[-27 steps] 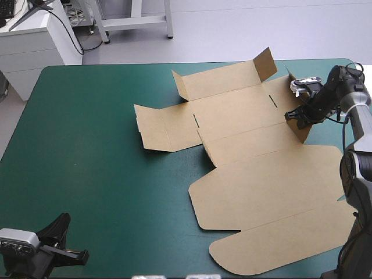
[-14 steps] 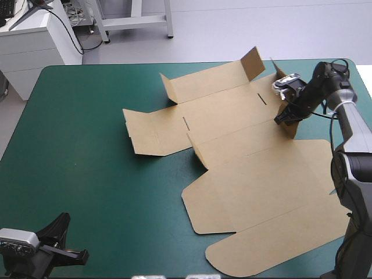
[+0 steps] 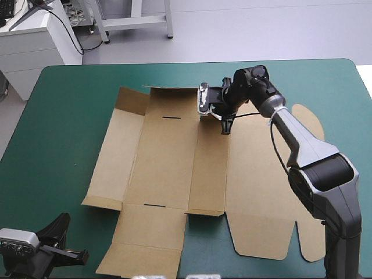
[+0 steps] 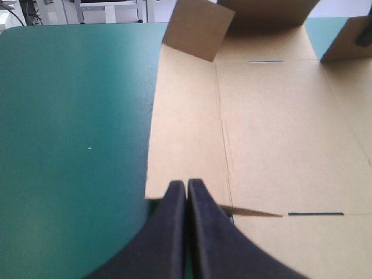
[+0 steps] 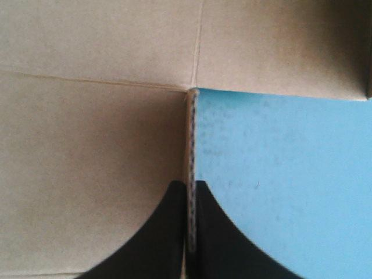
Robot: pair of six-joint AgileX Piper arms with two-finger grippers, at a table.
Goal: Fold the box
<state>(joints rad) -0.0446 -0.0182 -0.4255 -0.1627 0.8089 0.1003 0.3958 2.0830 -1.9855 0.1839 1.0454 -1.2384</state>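
Progress: early stage, judging by layout. Shows box spread mid-table on teal-green cover, nearly all panels flat. Counts only small bits up: corner flap at far left tilted up, far end flap raised a little. No walls tucked, no tray shape yet.

Finds right gripper at box's far side, black fingers all but together, clamped on a board edge standing between them. Bare cover on one side of that edge, brown panel on other.

Puts left gripper over table's near left corner, fingers pressed together w/ nothing between. Aimed at box's near left part but apart from it per high view.

Leaves approx everything to do: side walls up, end flaps in, tuck, lid flat. Looks like current step = dragging/turning the whole flat box by the edge in right grip. Prob. needs left arm in soon to hold opposite side down.
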